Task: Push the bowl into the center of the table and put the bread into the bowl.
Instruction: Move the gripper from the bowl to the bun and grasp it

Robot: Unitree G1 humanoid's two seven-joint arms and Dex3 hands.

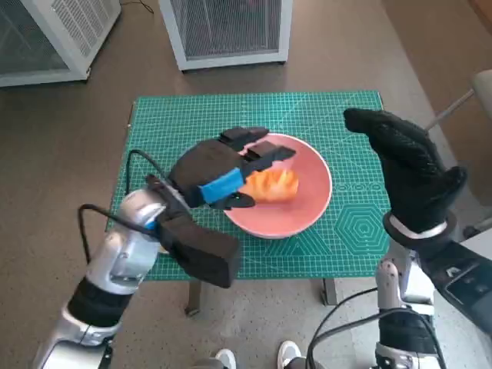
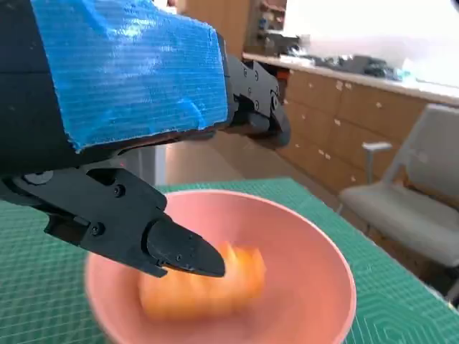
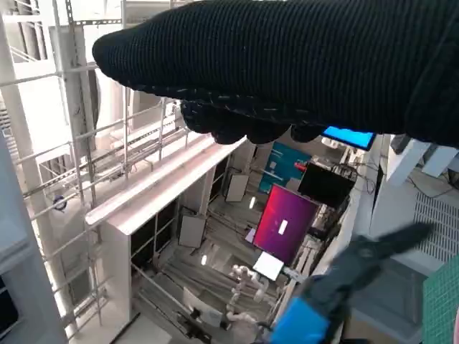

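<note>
Bread: the orange bread (image 1: pixel 273 185) lies inside the pink bowl (image 1: pixel 315 201), toward its near-left side.
Bowl: sits roughly mid-table, a little right of centre on the green cutting mat (image 1: pixel 177 123).
Left hand: the left hand (image 1: pixel 219 173) hovers over the bowl's left rim with fingers spread, holding nothing; the fingertips (image 2: pixel 188 254) are just above the bread.
Right hand: the right hand (image 1: pixel 407 165) is raised off the table's right side, empty; its fingers look loosely extended.
Risk: pulling back low, the left fingers could catch the rim and tip or drag the bowl off centre, or snag the bread out.
Surface: the ruled mat covers the small table.
Room: brown floor, white grilled cabinets (image 1: pixel 227 31) beyond; an office chair (image 2: pixel 409 193) and wooden drawers show in the left wrist view.
</note>
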